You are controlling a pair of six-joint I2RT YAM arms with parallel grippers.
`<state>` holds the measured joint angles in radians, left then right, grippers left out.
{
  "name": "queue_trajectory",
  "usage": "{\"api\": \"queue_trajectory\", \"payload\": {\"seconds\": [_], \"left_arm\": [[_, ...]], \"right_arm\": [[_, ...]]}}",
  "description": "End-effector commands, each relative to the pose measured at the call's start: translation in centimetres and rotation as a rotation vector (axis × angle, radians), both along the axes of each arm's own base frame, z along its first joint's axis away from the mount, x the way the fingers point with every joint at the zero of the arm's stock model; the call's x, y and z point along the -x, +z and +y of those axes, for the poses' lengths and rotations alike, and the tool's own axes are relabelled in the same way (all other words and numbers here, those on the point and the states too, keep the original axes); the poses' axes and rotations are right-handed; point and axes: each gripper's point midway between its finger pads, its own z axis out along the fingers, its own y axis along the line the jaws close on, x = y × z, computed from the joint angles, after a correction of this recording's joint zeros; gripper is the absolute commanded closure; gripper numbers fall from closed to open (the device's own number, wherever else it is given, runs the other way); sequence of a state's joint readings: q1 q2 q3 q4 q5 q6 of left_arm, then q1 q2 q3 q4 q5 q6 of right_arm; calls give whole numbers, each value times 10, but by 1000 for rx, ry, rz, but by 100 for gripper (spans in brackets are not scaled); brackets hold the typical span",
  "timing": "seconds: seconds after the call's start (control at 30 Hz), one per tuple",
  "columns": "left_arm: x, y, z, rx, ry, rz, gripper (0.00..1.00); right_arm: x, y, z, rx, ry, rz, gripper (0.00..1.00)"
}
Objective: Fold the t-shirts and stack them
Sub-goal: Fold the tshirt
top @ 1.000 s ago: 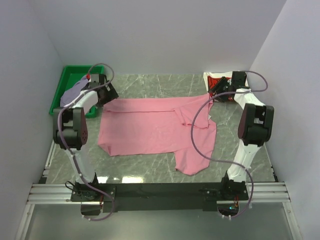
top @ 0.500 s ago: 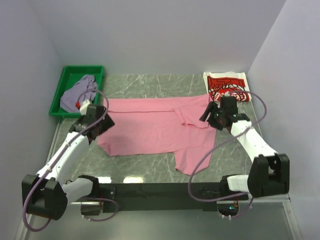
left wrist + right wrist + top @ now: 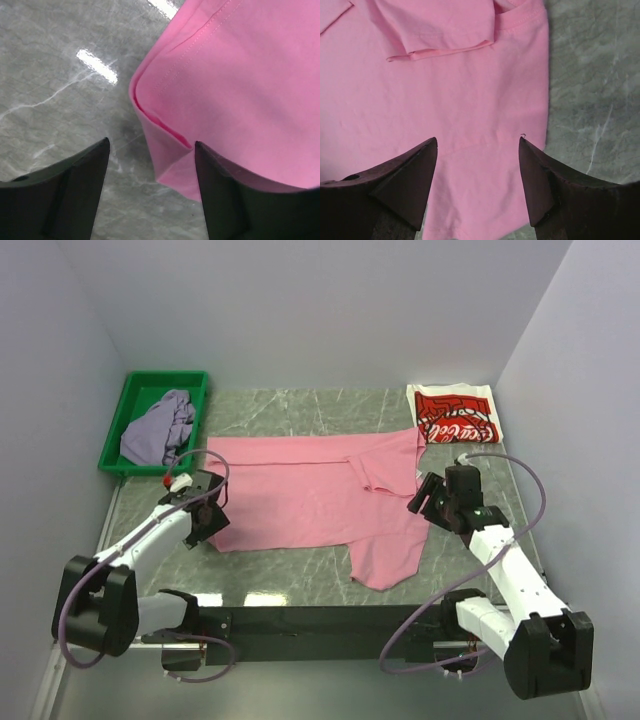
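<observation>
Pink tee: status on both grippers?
Left gripper open over pink tee, at its folded corner; right gripper open over its right side. Nothing gripped, nothing blocking.

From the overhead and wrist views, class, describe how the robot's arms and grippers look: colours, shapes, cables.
Both the left arm and right arm have white links, black joint housings and a looping lavender cable. The left gripper and right gripper end in dark, wedge-shaped fingers.

Bright, even light; tabletop glare.
</observation>
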<state>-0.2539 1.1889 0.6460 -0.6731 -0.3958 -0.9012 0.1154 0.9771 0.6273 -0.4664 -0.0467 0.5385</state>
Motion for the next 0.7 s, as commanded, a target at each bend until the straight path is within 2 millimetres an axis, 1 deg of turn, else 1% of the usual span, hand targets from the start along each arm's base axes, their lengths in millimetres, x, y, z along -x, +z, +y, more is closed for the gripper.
{"api": "queue_trajectory", "payload": {"seconds": [0.0, 0.07, 0.1, 0.13, 0.17, 0.2, 0.27, 0.3, 0.33, 0.4, 0.5, 0.57, 0.67], "left_arm": [[-17, 9, -1, -25, 23, -34, 33], [-15, 8, 0, -30, 36, -23, 45], [-14, 7, 2, -36, 39, -19, 55], [-13, 8, 2, -37, 43, -25, 61], [-12, 9, 3, -37, 48, -28, 66], [-12, 10, 3, -36, 50, -30, 75], [-9, 13, 4, -33, 54, -40, 82], [-9, 15, 5, -32, 58, -48, 89], [-9, 19, 4, -25, 54, -68, 91], [-7, 22, 4, -20, 43, -74, 94], [-6, 30, 5, -11, 48, -97, 96], [-5, 34, 8, -7, 47, -113, 96], [-6, 39, 11, -4, 48, -135, 95]], "right_arm": [[0, 6, -6, 15, -42, -31, 28], [1, 7, -11, 34, -68, -31, 29], [2, 7, -14, 42, -81, -31, 29], [2, 7, -18, 53, -100, -28, 29], [5, 4, -20, 59, -107, -13, 30], [7, 1, -22, 64, -120, 6, 30], [13, -7, -24, 61, -135, 52, 30], [15, -12, -25, 58, -140, 81, 31], [19, -18, -27, 51, -148, 107, 32], [23, -26, -26, 30, -146, 146, 33], [27, -33, -31, 36, -165, 176, 39], [31, -38, -32, 47, -157, 209, 42], [36, -48, -31, 52, -150, 257, 43]]}}
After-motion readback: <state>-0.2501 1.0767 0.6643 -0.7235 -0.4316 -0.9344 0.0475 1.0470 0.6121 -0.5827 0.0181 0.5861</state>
